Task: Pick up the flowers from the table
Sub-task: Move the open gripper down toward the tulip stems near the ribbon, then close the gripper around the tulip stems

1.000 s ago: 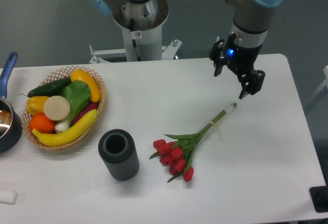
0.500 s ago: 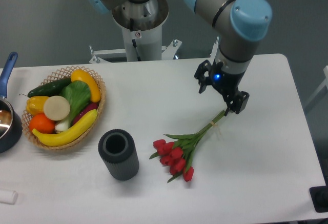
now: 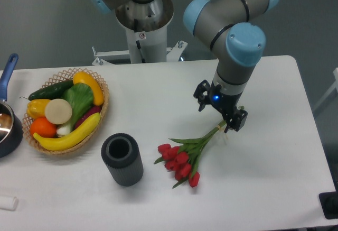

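Now the gripper point(image 3: 218, 108) has swung in a little and come down over the stem end of the flowers point(image 3: 186, 157) — a second ago it stood well clear of them, up and to the right, with the whole length of the stems showing. The tip of the stems still shows just past the tool, and the approach is still under way, with the gripper coming down toward the stems.

The flowers have not stirred. They lie flat on the table, red heads toward the near side and just right of the dark cylinder point(image 3: 122, 159), stems running up and to the right under the gripper.

As for the tool, its two fingers stand apart, one on either side of the stems — open, and holding nothing. Whether a fingertip already touches the stems or the table I cannot tell from this angle. The flowers are not yet lifted.
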Motion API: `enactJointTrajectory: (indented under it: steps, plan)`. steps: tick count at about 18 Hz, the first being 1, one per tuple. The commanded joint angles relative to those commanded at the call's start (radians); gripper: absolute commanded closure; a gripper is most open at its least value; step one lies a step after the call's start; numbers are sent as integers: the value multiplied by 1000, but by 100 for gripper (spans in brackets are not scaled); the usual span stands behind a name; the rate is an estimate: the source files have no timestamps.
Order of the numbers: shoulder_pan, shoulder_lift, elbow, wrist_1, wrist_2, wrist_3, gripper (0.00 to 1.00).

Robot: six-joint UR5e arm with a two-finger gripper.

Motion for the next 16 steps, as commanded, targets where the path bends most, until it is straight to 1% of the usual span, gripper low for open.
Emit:
enactJointTrajectory:
  steps: [2, 4, 6, 9, 14, 16]
  plan:
    - [2, -11, -8, -2, -8, -3, 0]
    - [0, -47, -3, 5, -25, -50, 0]
    - [2, -61, -2, 5, -23, -49, 0]
    - [2, -106, 15, 6, -20, -49, 0]
    - [8, -159, 21, 70, -17, -44, 0]
    - [8, -167, 11, 106, -18, -45, 0]
